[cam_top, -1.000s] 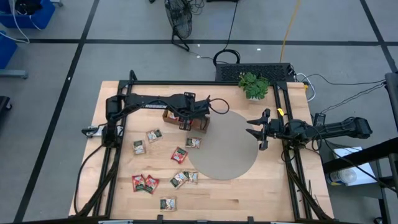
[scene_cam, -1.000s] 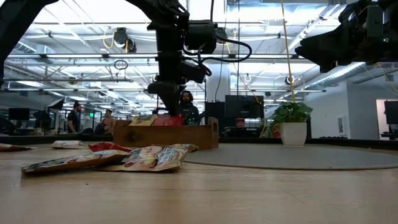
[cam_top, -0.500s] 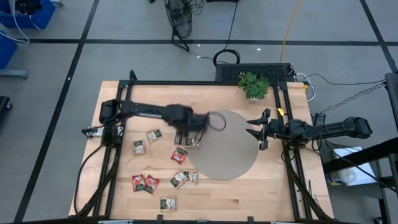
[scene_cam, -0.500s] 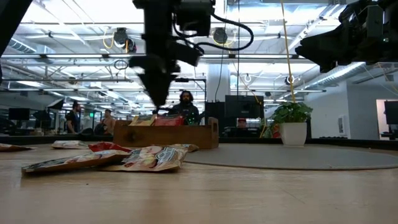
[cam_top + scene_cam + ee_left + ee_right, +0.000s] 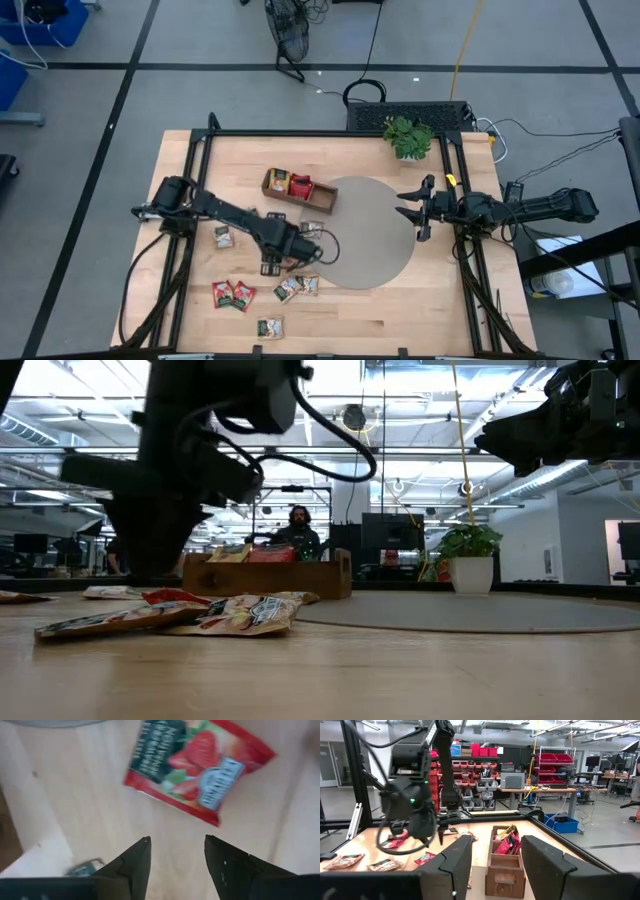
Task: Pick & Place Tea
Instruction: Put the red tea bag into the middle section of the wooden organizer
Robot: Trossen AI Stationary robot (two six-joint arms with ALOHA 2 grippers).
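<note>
L gripper (image 5: 174,851) part open, empty, above red tea sachet (image 5: 200,767); R gripper (image 5: 492,857) open, idle.

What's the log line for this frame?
left end effector: open, empty, above red sachet | right end effector: open, idle | tray: holds sachets

The light wooden table (image 5: 200,150) carried a round grey mat (image 5: 370,232) right of centre, a long brown wooden compartment tray (image 5: 299,189) touching the mat's far-left edge, and a small green potted plant (image 5: 408,136) at the far edge. Small flat square paper tea sachets (image 5: 232,295), some red, lay scattered on the near-left boards, well apart from the plant.
</note>
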